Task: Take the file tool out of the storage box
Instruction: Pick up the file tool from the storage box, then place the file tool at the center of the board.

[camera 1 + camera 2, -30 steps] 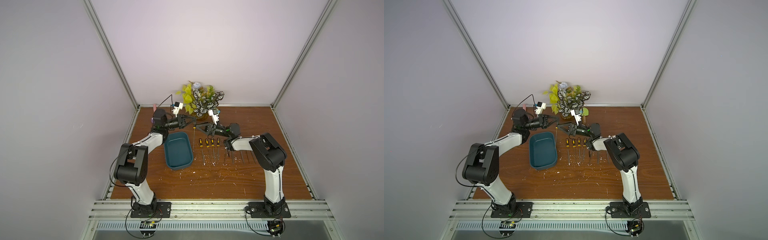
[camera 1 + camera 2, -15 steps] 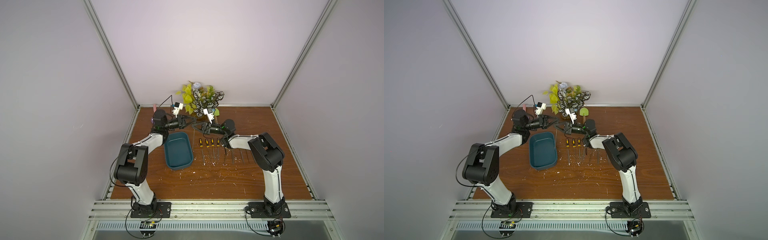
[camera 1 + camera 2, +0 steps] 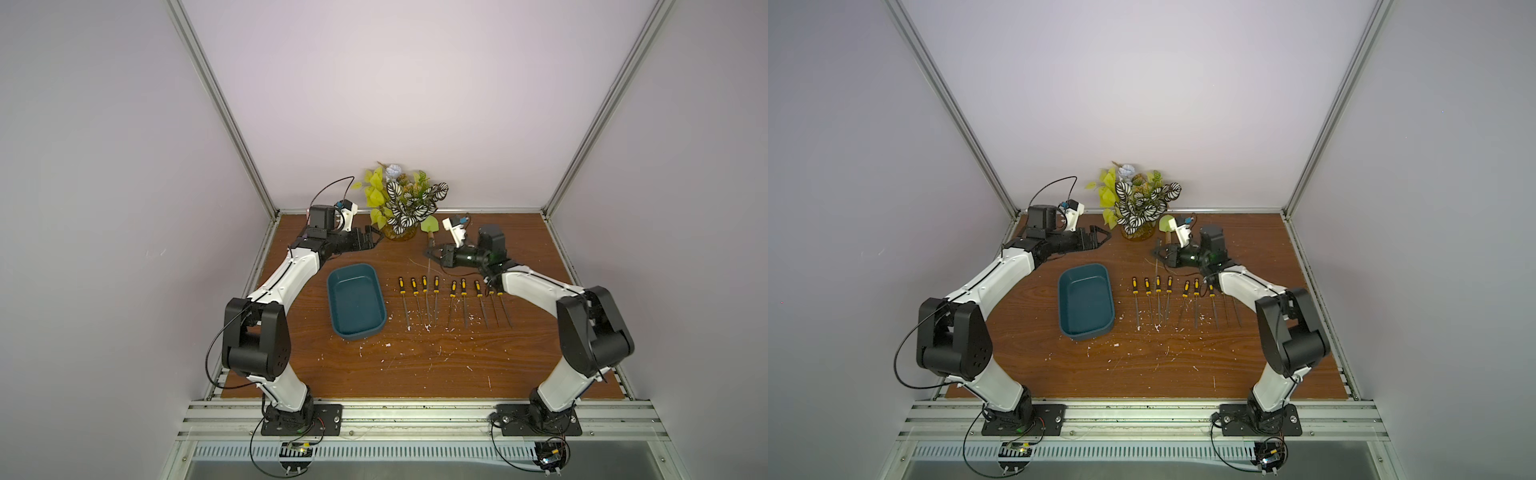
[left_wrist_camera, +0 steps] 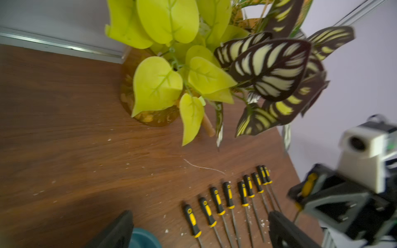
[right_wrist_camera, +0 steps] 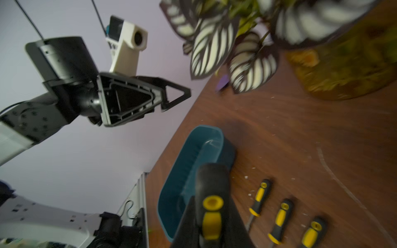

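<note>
1. The left gripper (image 3: 374, 239) has just let go. A second ago its jaws were nearly shut at the back of the table (image 3: 415, 365). Now they stand wide apart with nothing between them, as the left wrist view confirms.
2. The right gripper (image 3: 432, 254) was close to the left one half a second ago and has since drawn away from it, so the two are clearly apart. Its jaws are closed on the black-and-yellow handle of the file tool (image 5: 211, 214). In both top views the thin shaft hangs down toward the wood.
3. The file tool is therefore in the air in front of the potted plant (image 3: 401, 203), above the far end of the row of files (image 3: 436, 286) laid out on the table. It is outside the storage box (image 3: 355, 305) and well apart from it.
4. The storage box sits between the left arm and that row, and its floor looks bare.
5. Judged from this, the hand-over between the arms is complete and the removal itself is done. What seems to remain is laying the file down, probably alongside the nine already there.
6. The dangling shaft could catch a handle in the row if the arm lowers it carelessly.
</note>
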You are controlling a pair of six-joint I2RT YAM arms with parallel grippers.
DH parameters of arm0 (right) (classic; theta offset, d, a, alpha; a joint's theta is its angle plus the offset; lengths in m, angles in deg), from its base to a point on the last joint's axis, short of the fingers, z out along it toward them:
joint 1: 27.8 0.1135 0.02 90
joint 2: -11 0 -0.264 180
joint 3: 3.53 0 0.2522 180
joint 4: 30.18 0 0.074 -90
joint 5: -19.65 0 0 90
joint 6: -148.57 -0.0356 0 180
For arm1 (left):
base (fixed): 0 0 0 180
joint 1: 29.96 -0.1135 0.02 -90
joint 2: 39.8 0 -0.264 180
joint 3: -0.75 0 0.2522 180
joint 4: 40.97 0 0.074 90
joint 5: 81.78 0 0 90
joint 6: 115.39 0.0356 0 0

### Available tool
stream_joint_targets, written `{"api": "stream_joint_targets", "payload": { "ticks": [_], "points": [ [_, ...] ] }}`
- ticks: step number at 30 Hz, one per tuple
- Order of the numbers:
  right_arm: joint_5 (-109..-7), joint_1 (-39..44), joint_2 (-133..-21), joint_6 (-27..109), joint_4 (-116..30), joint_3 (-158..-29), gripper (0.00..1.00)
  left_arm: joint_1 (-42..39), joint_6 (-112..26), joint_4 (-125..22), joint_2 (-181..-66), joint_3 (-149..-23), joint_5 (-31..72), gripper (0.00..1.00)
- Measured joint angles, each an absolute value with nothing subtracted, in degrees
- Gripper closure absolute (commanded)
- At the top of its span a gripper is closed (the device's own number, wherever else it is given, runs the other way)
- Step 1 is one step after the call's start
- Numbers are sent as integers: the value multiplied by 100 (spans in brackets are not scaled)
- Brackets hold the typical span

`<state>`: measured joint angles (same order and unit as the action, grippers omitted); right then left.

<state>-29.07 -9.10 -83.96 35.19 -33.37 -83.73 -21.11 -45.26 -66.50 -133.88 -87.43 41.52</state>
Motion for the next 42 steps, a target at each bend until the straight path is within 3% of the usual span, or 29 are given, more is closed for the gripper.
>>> {"api": "stream_joint_targets", "payload": {
  "ticks": [6, 11, 21, 29, 34, 40, 42],
  "points": [
    [-5112, -1529, -8315, 5526, -7110, -9962, 100, -2111, -4150, -6938, -13369, -8729, 3621, 0],
    [-6391, -2012, -8960, 6179, -8589, -10123, 100, -2111, -3987, -7094, -13417, -8729, 3385, 0],
    [-6712, -2914, -9349, 6435, -8216, -9009, 100, -2332, -3840, -7164, -13299, -8423, 3051, 0],
    [-6708, -3043, -9349, 6538, -7300, -8565, 100, -2538, -3840, -7129, -13159, -8290, 2996, 0],
    [-6690, -3135, -9349, 6549, -7081, -8399, 87, -2535, -3836, -7137, -13146, -8257, 2968, 0],
    [-6712, -3179, -9349, 6614, -6871, -8331, 59, -2538, -3801, -7142, -13141, -8242, 2845, 1],
    [-6710, -3179, -9349, 6649, -6839, -8314, 56, -2544, -3785, -7144, -13135, -8235, 2823, 0]
  ]
}}
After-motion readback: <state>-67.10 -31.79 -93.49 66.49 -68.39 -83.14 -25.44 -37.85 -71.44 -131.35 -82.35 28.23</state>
